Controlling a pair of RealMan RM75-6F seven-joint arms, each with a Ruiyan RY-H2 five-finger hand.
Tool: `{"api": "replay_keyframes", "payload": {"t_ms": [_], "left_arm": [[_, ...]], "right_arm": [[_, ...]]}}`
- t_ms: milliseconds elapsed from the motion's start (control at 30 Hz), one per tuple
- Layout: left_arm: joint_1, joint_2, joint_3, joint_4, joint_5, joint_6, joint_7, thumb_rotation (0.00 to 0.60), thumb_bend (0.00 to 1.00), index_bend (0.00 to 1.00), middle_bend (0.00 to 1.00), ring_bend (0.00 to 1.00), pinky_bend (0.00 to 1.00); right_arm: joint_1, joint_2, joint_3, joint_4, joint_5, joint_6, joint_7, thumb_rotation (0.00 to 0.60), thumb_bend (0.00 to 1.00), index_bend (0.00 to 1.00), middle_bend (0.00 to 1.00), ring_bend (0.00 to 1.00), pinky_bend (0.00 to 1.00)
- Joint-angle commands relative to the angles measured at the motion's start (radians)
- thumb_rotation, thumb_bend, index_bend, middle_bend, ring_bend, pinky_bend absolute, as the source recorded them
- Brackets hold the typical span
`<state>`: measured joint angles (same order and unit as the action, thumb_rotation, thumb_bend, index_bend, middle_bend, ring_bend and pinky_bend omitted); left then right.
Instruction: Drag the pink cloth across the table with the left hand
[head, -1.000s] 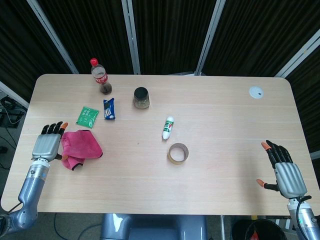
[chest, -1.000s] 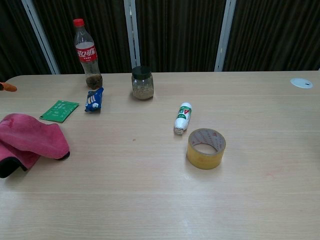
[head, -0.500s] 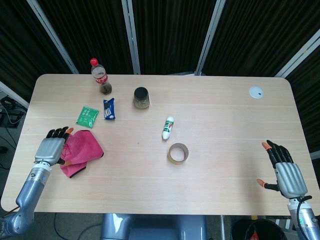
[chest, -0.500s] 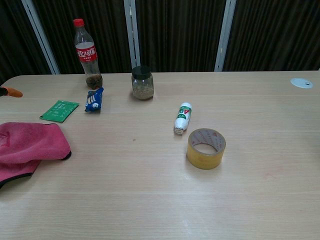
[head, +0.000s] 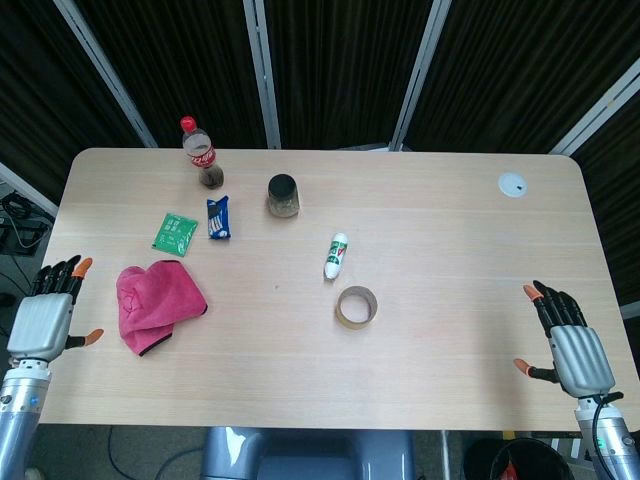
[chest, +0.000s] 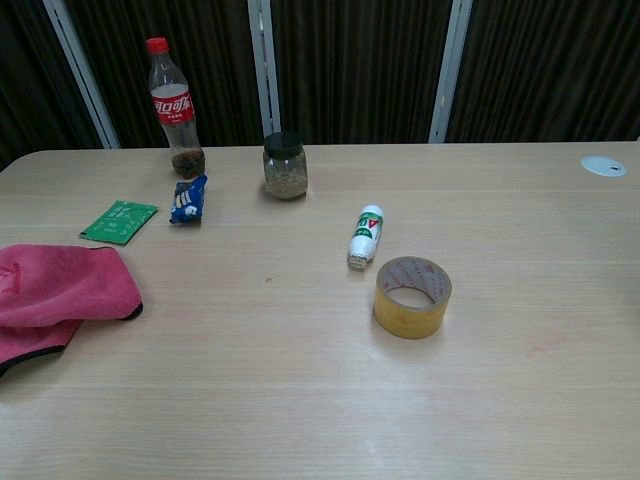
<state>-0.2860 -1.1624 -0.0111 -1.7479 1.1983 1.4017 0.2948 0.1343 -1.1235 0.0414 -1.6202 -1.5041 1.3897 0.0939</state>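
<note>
One cloth (head: 158, 304), pink, lies crumpled at the left of the head view, near the table's (head: 420, 220) left edge; in the chest view it sits at the left border, partly cut off, a dark hem showing along its lower side. My left hand (head: 42, 318) is over the table's left edge, well apart from the cloth, fingers spread and holding nothing; my right hand (head: 570, 345) at the lower right is likewise released, fingers apart. Both hands show only in the head view — the chest view has neither. Besides the cloth I count one of each: a bottle (head: 201, 154) with a red cap and a red label whose script I cannot read, a dark-lidded jar (head: 283, 196), a green packet (head: 175, 232), a blue packet (head: 219, 217), a small white bottle (head: 336, 255) lying on its side with a green mark, a tape roll (head: 356, 306), and a white disc (head: 512, 183) at the upper right. The chest view shows the jar's grainy contents and the tape's printed inner side — too small to read.
</note>
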Motion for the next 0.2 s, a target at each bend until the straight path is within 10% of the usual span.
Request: {"api": "replay_keyframes", "payload": {"t_ms": [33, 200], "left_arm": [[0.077, 0.023, 0.034, 0.027, 0.094, 0.093, -0.099, 0.6, 0.0, 0.0, 0.0, 0.0, 0.0], [0.115, 0.023, 0.036, 0.066, 0.141, 0.134, -0.157, 0.6, 0.0, 0.0, 0.0, 0.0, 0.0]], "right_arm": [[-0.001, 0.0, -0.001, 0.0, -0.003, 0.002, -0.002, 0.6, 0.0, 0.0, 0.0, 0.0, 0.0], [-0.001, -0.001, -0.002, 0.001, -0.006, 0.004, -0.007, 0.6, 0.0, 0.0, 0.0, 0.0, 0.0]]}}
